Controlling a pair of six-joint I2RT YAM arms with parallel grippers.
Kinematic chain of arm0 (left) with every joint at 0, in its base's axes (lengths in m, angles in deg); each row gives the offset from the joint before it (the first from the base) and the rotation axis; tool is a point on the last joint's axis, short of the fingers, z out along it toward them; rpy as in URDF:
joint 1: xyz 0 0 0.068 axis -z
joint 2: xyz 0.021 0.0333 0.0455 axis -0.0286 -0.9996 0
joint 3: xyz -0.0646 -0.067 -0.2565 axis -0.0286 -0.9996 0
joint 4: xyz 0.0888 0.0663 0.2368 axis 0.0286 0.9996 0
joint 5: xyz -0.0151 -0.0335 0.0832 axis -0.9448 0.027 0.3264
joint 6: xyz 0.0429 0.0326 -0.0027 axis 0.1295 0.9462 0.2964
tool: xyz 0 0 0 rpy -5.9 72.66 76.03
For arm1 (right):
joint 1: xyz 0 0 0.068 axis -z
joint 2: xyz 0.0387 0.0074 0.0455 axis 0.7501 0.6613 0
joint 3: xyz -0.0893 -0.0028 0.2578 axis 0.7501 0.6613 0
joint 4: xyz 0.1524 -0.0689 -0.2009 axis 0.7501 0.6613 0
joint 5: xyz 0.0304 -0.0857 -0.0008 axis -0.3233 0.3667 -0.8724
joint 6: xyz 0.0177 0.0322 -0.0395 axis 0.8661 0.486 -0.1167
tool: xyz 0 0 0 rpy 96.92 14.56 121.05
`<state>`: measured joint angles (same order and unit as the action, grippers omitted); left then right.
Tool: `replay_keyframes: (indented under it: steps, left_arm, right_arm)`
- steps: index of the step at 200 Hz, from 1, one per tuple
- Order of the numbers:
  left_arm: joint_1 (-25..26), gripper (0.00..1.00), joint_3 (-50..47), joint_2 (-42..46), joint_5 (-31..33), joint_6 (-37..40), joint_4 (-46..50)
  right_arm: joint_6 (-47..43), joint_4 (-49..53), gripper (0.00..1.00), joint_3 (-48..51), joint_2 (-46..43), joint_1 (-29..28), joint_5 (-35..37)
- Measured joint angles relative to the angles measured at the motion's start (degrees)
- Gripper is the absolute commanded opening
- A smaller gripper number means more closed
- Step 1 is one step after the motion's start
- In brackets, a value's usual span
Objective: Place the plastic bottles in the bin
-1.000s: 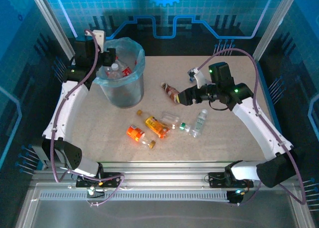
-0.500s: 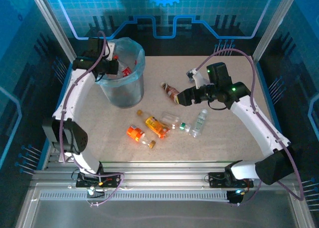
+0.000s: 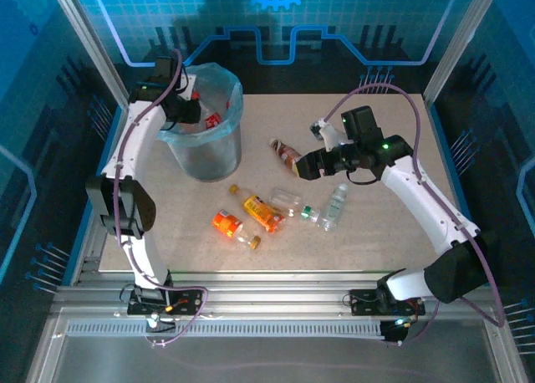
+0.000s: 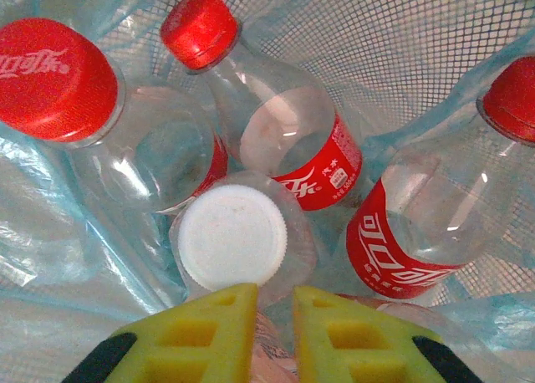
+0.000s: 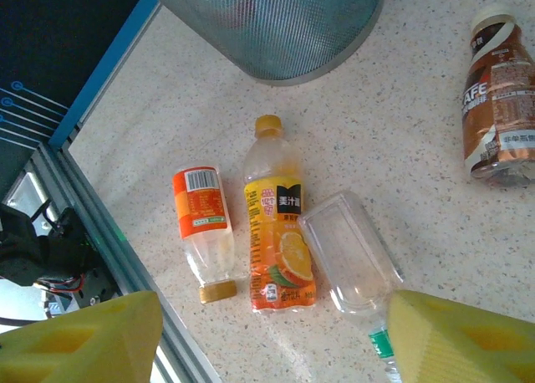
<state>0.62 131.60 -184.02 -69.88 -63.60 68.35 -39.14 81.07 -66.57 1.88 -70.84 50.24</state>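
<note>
The grey bin (image 3: 206,153) with its light-blue bag stands at the back left. My left gripper (image 3: 185,109) hangs in its mouth, shut, with nothing between its yellow fingers (image 4: 192,337). Below it lie red-capped bottles (image 4: 288,128) and a white-capped one (image 4: 236,237). On the table lie a brown bottle (image 3: 286,153), an orange-juice bottle (image 3: 261,211), an orange-labelled bottle (image 3: 227,225), a clear bottle (image 3: 288,203) and a blue-labelled one (image 3: 336,203). My right gripper (image 3: 304,165) hovers open above them, beside the brown bottle (image 5: 500,107), with the orange-juice bottle (image 5: 277,232) and the clear bottle (image 5: 351,253) beneath.
The table's near edge has a metal rail (image 3: 276,287), seen close to the orange-labelled bottle (image 5: 202,224). Blue frame walls bound the table left and right. Open tabletop lies right of the bottles (image 3: 393,224).
The left arm has reached down while its gripper stayed over the bin's mouth and closed. The right gripper stayed nearly in place above the bottles.
</note>
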Motion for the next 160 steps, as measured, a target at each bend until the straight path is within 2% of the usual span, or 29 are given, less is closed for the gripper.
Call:
replay_keyframes:
  steps: [71, 84, 121, 160]
  left_arm:
    - [-1.3, 0.22, 0.2, -1.1, -0.2, 0.0, 0.3]
    - [-1.4, 0.26, 1.4, -1.1, -0.2, -0.2, 0.9]
    - [-1.5, 0.49, 5.6, 0.9, -0.5, -1.7, 0.2]
    - [-1.5, 0.51, 5.5, 10.3, -1.7, -3.5, -2.9]
  right_arm:
    - [-0.2, 0.4, 0.72, -0.2, 1.4, 0.0, 0.3]
    - [-0.2, 0.7, 0.73, -0.6, 1.7, 0.0, 0.4]
    - [-0.2, 0.8, 0.73, -1.9, 1.8, 0.0, 1.5]
    - [-0.2, 0.9, 0.72, -2.1, 1.8, -0.3, 4.1]
